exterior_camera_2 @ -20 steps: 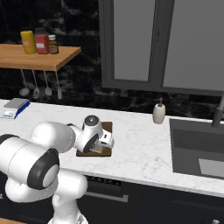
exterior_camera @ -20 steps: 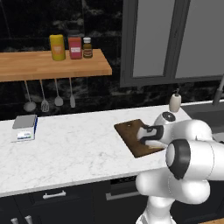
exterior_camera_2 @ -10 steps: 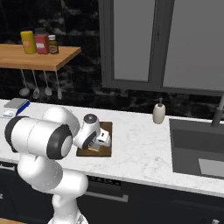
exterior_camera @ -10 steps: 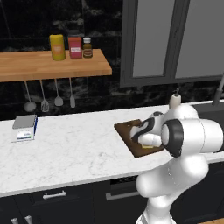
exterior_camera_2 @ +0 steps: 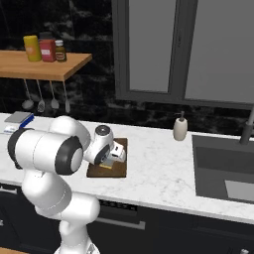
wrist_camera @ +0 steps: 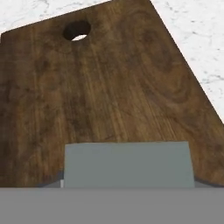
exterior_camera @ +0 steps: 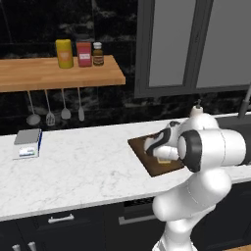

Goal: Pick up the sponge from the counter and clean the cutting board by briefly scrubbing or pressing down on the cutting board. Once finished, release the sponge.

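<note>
On the counter (exterior_camera: 88, 166), going from my left, I see a grey-and-white box (exterior_camera: 27, 143) near the far edge, well apart from the rest. Further right lies the cutting board (exterior_camera: 147, 154), its hole (wrist_camera: 77, 30) showing in the hand view. The sponge (wrist_camera: 127, 164) rests on the board, its yellow body (exterior_camera: 164, 157) showing beneath the gripper (exterior_camera: 159, 151), which I read as clamped on the sponge.
</note>
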Tool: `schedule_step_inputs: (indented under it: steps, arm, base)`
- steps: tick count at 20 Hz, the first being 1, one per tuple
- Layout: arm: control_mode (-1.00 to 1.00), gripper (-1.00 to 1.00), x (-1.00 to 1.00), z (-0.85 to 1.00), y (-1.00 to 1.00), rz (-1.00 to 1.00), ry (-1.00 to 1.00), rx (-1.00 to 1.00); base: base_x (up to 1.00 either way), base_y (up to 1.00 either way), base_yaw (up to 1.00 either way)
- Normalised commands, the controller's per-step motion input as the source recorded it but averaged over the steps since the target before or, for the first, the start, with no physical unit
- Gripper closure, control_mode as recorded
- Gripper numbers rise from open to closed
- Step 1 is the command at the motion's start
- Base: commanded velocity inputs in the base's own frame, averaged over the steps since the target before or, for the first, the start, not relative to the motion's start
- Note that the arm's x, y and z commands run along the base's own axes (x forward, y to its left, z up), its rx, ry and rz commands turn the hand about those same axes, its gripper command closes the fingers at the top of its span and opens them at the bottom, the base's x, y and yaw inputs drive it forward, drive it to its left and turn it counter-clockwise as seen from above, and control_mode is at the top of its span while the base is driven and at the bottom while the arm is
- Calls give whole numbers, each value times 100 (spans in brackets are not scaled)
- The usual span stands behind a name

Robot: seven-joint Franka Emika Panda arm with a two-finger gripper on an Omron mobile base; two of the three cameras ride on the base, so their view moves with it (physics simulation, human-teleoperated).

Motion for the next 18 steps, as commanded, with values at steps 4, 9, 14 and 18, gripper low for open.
schedule_step_inputs:
  steps: [4,9,14,18]
  arm:
    - [-100,100,59,0,0,0,0,0]
    - [-100,100,45,-32,0,0,2,0]
    - [-100,100,5,-100,0,0,0,0]
    - [-100,100,0,5,-31,0,-3,3]
  base:
    - [0,0,0]
    - [0,0,0]
    - [0,0,0]
    - [0,0,0]
